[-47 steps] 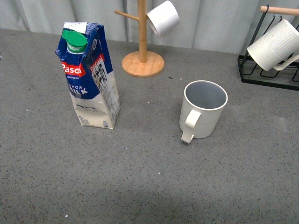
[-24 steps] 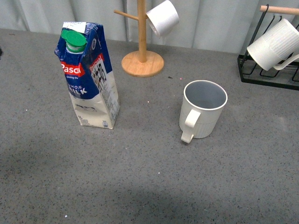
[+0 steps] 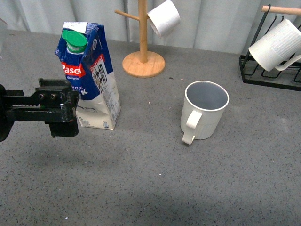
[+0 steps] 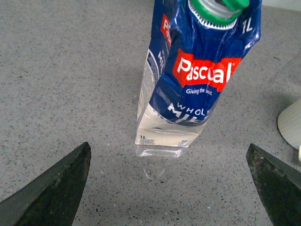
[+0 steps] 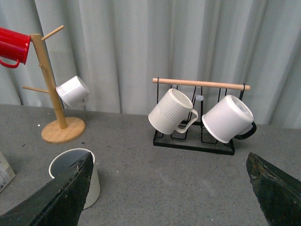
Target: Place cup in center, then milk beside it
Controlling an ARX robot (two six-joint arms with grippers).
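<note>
The milk (image 3: 89, 77), a tall blue-and-white carton with a green cap, stands upright on the grey table at the left. The cup (image 3: 204, 115), an off-white mug with a grey inside, smooth lower body and handle turned toward me, stands to its right. My left gripper (image 3: 70, 110) hangs open just left of the carton's lower half. In the left wrist view the milk (image 4: 188, 80) stands ahead of the left gripper (image 4: 168, 160), outside its wide-spread fingers (image 4: 51, 188). My right gripper (image 5: 169, 160) is open above bare table, with the cup (image 5: 70, 165) beside one finger.
A wooden mug tree (image 3: 143, 56) holding a white mug (image 3: 164, 18) stands behind the two items; the right wrist view also shows a red mug (image 5: 11, 47) on it. A black rack (image 5: 195, 141) with two white mugs sits at the back right.
My left gripper has come into the front view from the left edge and now sits next to the milk. The milk and cup have not moved.
</note>
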